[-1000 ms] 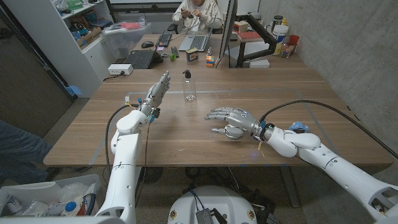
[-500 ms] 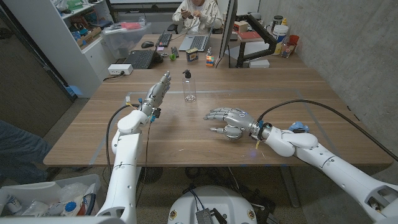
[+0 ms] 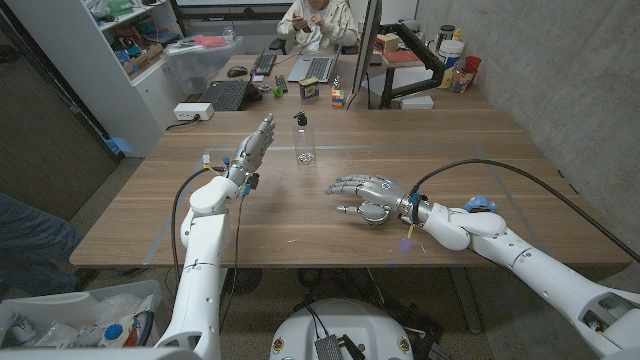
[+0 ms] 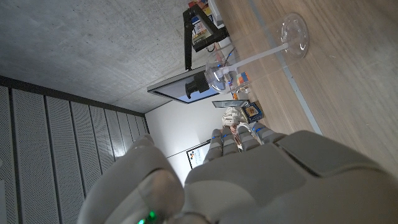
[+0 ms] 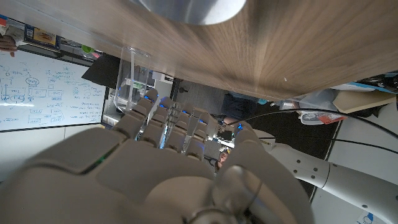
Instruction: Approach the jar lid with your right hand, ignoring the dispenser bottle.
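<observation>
Jar lid (image 5: pixel 186 7) on wooden table (image 3: pixel 290 225)

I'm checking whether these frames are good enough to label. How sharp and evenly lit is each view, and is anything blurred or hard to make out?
Head view: evenly lit and sharp, though the clear bottle is small and faint. Left wrist view: the left hand up close is soft; the table is crisp. Right wrist view: the right hand is blurred, as is a grey round shape at the edge; the bottle is see-through against the clutter beside the whiteboard.

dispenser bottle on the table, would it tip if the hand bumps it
Probably yes. The dispenser bottle stands tall and narrow on a small base, and its clear body looks nearly empty, so likely light. Its smooth plastic may slip in the right hand.
</observation>
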You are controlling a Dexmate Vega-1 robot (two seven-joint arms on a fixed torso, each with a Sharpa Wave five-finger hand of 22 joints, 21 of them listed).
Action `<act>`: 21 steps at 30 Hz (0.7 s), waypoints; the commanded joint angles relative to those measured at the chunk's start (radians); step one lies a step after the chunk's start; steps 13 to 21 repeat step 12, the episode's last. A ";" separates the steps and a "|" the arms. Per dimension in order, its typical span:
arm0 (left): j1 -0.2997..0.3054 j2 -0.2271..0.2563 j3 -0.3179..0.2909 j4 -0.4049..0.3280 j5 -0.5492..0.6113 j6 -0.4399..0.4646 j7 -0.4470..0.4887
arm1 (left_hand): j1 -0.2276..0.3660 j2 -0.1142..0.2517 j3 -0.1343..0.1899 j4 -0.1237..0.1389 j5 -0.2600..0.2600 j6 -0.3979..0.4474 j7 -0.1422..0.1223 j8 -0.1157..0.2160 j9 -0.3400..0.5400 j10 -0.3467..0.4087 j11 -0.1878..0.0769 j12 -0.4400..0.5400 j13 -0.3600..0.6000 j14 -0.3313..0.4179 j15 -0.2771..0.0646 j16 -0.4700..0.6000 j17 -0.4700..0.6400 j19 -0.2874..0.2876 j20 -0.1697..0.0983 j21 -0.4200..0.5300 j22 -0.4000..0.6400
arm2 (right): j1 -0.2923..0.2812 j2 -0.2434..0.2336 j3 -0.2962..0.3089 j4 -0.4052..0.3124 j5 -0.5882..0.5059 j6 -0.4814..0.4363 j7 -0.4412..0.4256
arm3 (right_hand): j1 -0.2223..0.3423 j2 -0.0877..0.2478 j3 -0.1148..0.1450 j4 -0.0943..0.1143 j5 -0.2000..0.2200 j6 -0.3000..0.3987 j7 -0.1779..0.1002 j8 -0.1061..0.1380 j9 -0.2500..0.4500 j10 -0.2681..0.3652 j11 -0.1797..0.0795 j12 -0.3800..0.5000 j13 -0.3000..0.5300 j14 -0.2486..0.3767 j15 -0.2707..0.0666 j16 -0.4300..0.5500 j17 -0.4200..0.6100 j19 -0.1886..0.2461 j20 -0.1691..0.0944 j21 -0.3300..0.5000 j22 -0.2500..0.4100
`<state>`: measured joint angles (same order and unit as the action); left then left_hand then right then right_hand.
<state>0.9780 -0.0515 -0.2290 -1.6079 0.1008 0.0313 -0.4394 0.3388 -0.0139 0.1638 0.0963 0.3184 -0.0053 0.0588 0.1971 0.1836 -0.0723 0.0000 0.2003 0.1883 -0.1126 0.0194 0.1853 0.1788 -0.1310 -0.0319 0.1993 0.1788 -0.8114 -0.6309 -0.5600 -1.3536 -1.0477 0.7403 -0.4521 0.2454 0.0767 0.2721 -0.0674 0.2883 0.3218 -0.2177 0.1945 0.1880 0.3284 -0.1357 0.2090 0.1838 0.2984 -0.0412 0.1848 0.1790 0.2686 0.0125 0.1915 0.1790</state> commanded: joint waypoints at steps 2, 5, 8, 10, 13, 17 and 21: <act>-0.003 -0.001 0.000 0.012 -0.003 -0.007 0.001 | 0.004 0.009 -0.006 0.002 -0.003 0.001 0.002 0.001 0.005 -0.007 -0.002 0.003 0.002 -0.006 0.000 0.003 0.006 -0.007 0.000 0.002 0.003 | 0.026 0.009 -0.024 0.034 0.003 0.001 0.014 | 0.003 0.009 0.003 -0.008 -0.002 0.008 -0.002 0.008 0.004 0.001 0.003 0.004 0.004 0.007 -0.009 0.003 0.004 -0.004 0.000 0.000 0.003; -0.002 -0.002 0.000 0.009 -0.004 -0.010 0.002 | 0.004 0.009 -0.007 0.002 -0.003 0.000 0.002 0.000 0.005 -0.006 -0.004 0.003 0.002 -0.006 0.000 0.003 0.006 -0.007 -0.001 0.002 0.003 | 0.032 0.009 -0.027 0.041 0.007 0.007 0.016 | 0.003 0.009 0.003 -0.008 -0.003 0.009 -0.002 0.008 0.004 0.000 0.003 0.004 0.004 0.010 -0.008 0.004 0.004 -0.003 0.000 0.001 0.003; -0.005 -0.002 0.000 0.013 -0.004 -0.009 0.004 | 0.004 0.010 -0.007 0.002 -0.003 0.001 0.002 0.001 0.005 -0.007 -0.004 0.003 0.002 -0.006 0.000 0.003 0.006 -0.008 0.000 0.002 0.003 | 0.042 0.014 -0.032 0.051 0.008 0.011 0.019 | 0.004 0.010 0.004 -0.008 -0.004 0.011 -0.003 0.008 0.004 0.002 0.003 0.004 0.004 0.014 -0.006 0.005 0.004 0.002 0.001 0.003 0.003; -0.009 -0.001 0.001 0.020 -0.003 -0.008 0.004 | 0.005 0.010 -0.008 0.002 -0.003 0.001 0.001 0.001 0.005 -0.007 -0.007 0.002 0.002 -0.006 0.000 0.003 0.006 -0.009 0.001 0.001 0.003 | 0.048 0.016 -0.035 0.059 0.007 0.015 0.016 | 0.004 0.010 0.004 -0.008 -0.004 0.011 -0.003 0.008 0.004 0.004 0.002 0.005 0.004 0.015 -0.006 0.005 0.004 0.002 0.001 0.003 0.003; -0.012 -0.002 0.002 0.027 -0.002 -0.011 0.005 | 0.005 0.010 -0.008 0.001 -0.003 0.001 0.001 0.001 0.005 -0.007 -0.006 0.002 0.002 -0.007 0.000 0.003 0.006 -0.009 0.001 0.001 0.003 | 0.053 0.019 -0.037 0.063 0.005 0.014 0.014 | 0.004 0.011 0.004 -0.009 -0.004 0.012 -0.003 0.008 0.004 0.004 0.002 0.005 0.004 0.016 -0.006 0.005 0.004 0.002 0.001 0.003 0.003; -0.012 -0.002 0.002 0.027 -0.002 -0.011 0.005 | 0.005 0.010 -0.008 0.001 -0.003 0.001 0.001 0.001 0.005 -0.007 -0.006 0.002 0.002 -0.007 0.000 0.003 0.006 -0.009 0.001 0.001 0.003 | 0.053 0.019 -0.037 0.063 0.005 0.014 0.014 | 0.004 0.011 0.004 -0.009 -0.004 0.012 -0.003 0.008 0.004 0.004 0.002 0.005 0.004 0.016 -0.006 0.005 0.004 0.002 0.001 0.003 0.003; -0.012 -0.002 0.002 0.027 -0.002 -0.011 0.005 | 0.005 0.010 -0.008 0.001 -0.003 0.001 0.001 0.001 0.005 -0.007 -0.006 0.002 0.002 -0.007 0.000 0.003 0.006 -0.009 0.001 0.001 0.003 | 0.053 0.019 -0.037 0.063 0.005 0.014 0.014 | 0.004 0.011 0.004 -0.009 -0.004 0.012 -0.003 0.008 0.004 0.004 0.002 0.005 0.004 0.016 -0.006 0.005 0.004 0.002 0.001 0.003 0.003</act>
